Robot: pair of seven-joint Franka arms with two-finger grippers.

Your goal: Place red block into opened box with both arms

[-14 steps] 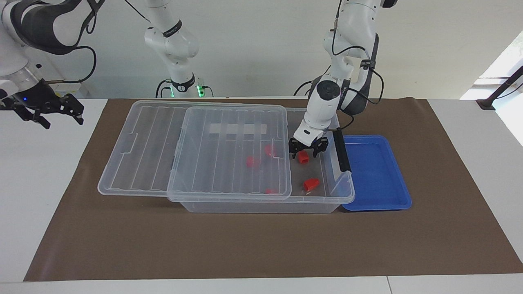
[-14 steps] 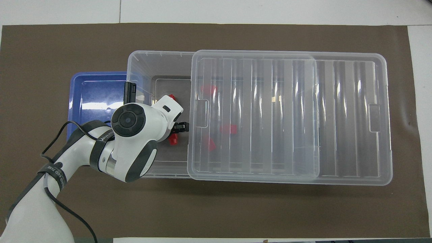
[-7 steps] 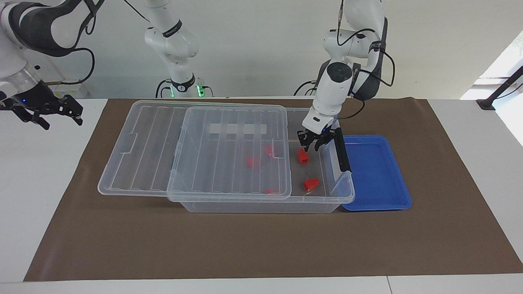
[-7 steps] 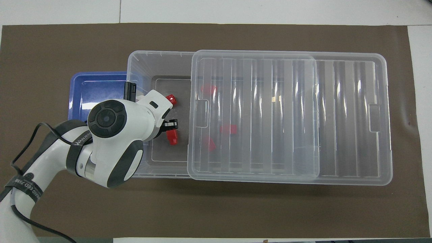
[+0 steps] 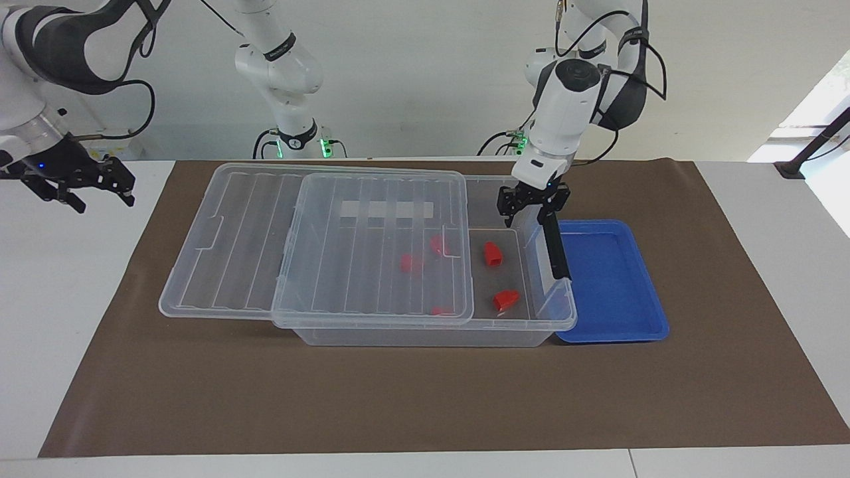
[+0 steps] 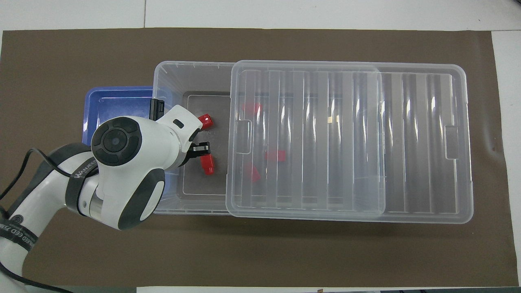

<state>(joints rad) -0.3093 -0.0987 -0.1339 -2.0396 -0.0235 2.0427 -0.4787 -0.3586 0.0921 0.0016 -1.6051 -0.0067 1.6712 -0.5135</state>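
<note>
Clear, glossy ribbed plastic forms the opened box (image 5: 425,328) and its lid (image 6: 346,138); smooth bright red plastic, the red block (image 5: 492,254); shiny blue plastic, the tray (image 5: 614,282); matt brown sheeting, the table mat (image 5: 425,398).

High facing and overhead views, opposed

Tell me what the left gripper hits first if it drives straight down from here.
Probably the opened box: the left gripper hangs over its open end, near the black latch bar. The red block lies off to one side.
</note>
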